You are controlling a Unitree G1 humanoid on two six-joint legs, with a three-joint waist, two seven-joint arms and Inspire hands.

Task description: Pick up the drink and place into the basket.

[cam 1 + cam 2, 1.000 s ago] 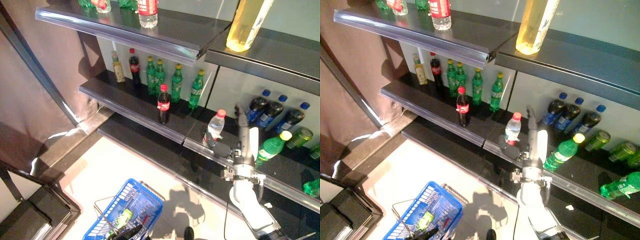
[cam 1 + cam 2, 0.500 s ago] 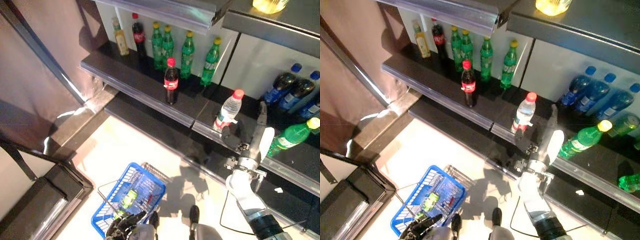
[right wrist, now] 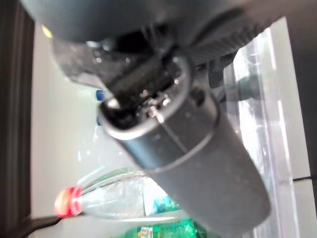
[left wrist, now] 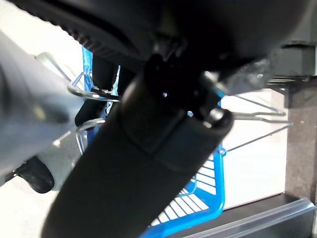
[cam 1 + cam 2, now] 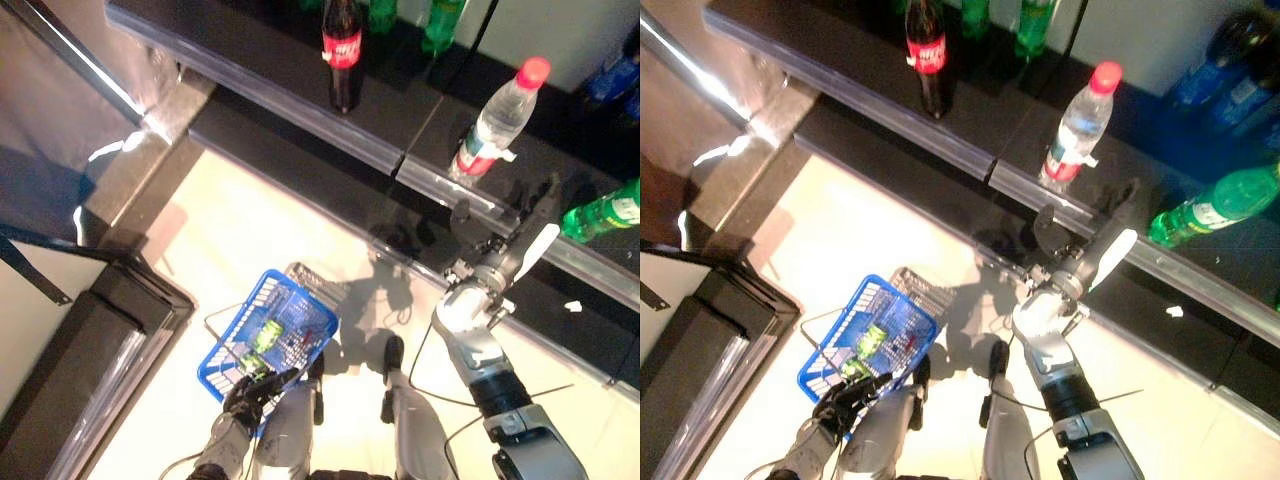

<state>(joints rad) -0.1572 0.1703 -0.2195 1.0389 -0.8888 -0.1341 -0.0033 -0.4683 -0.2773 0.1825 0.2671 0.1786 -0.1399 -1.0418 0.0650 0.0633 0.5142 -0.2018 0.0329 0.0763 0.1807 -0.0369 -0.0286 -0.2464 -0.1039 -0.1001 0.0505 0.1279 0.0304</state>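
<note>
A clear drink bottle with a red cap (image 5: 495, 118) stands at the front edge of the low black shelf (image 5: 300, 105); it also shows in the right wrist view (image 3: 106, 201). My right hand (image 5: 1070, 270) is open, fingers straight, just below and in front of that bottle, not touching it. My left hand (image 5: 252, 388) is shut on the thin wire handles (image 4: 250, 115) of the blue basket (image 5: 225, 355), which hangs low at the left. A green drink (image 5: 266, 333) lies in the blue basket.
A cola bottle (image 5: 342, 45) stands left of the clear bottle on the same shelf. A green bottle (image 5: 1218, 200) stands to the right, with blue-capped dark bottles (image 5: 1240, 85) behind. A dark platform (image 5: 95, 345) borders the pale floor at the left.
The camera has tilted down, so the upper shelves have left the view. My right hand has moved down and stays open. The blue basket still hangs from my left hand.
</note>
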